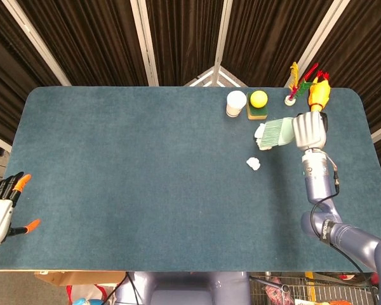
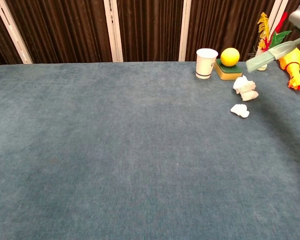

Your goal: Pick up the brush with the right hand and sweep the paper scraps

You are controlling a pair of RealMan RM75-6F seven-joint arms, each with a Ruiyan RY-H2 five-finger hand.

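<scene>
While your right hand (image 1: 308, 129) grips the brush (image 1: 274, 133) raised above the scraps (image 2: 245, 88) beside the cup (image 1: 235, 103), lower the bristles behind them and sweep steadily.

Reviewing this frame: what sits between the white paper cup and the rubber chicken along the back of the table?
In the head view, between the white paper cup and the rubber chicken: a yellow ball on a green-edged sponge, then a small feathered toy.

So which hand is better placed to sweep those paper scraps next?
The right hand: it holds the brush just above the paper scraps near the far right. The left hand sits empty at the table's near-left edge.
</scene>
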